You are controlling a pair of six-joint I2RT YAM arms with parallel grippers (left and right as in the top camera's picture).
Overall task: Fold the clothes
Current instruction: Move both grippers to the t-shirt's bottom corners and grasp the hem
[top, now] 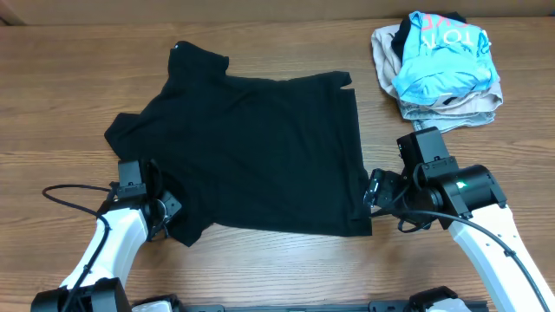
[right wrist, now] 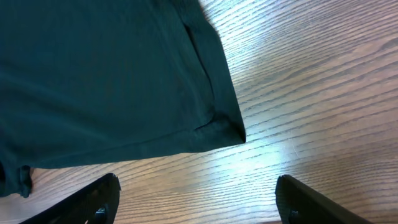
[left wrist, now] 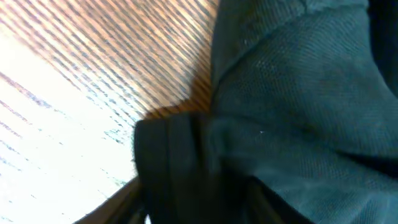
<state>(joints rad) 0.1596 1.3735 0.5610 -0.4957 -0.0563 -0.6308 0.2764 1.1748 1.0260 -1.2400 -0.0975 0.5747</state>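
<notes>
Black shirt (top: 260, 147) lies spread mostly flat mid-desk, on the wood-grain desk (top: 286, 269). Neck end points to about 9 o'clock, and the long straight hem runs down the 3 o'clock side.

Left pincer (top: 165, 212) is at the shirt's 7 o'clock flap, right on the cloth edge. In its wrist view a bunched fold of the shirt sits at the jaws with bare wood beside it. That view is blurred and very close, so I can't tell whether the fold is clamped or only lying between the jaws.

Right pincer (top: 373, 192) is at the shirt's 4 o'clock corner, raised over the desk. Its jaws stand wide with only bare wood between them. The hem corner lies just ahead of the tips, not touching them.

At 2 o'clock, well apart from the black shirt, there's a pile: a crumpled blue shirt (top: 438, 52) with white lettering on top of folded beige clothes (top: 460, 108).
</notes>
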